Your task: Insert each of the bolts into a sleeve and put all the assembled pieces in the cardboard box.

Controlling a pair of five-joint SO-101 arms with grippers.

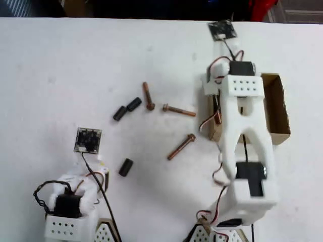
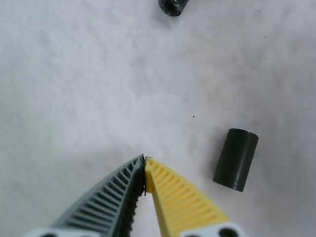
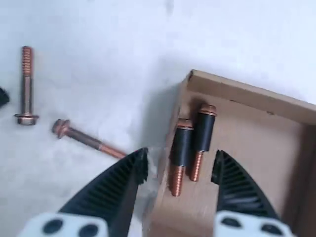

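Two assembled pieces (image 3: 192, 140) lie in the box (image 3: 256, 96) by the surface's right edge, under our wide right pincer (image 3: 180, 159). Three bolts (image 1: 180, 147) lie loose mid-surface. Next, we judge, our left pincer (image 2: 144, 162), pinched empty, must spread for the sleeve (image 2: 236, 159) beside it.

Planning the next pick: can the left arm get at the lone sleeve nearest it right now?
Probably yes. The sleeve lies on bare table just beside the left gripper, nothing between them; its jaws are shut and must open first.
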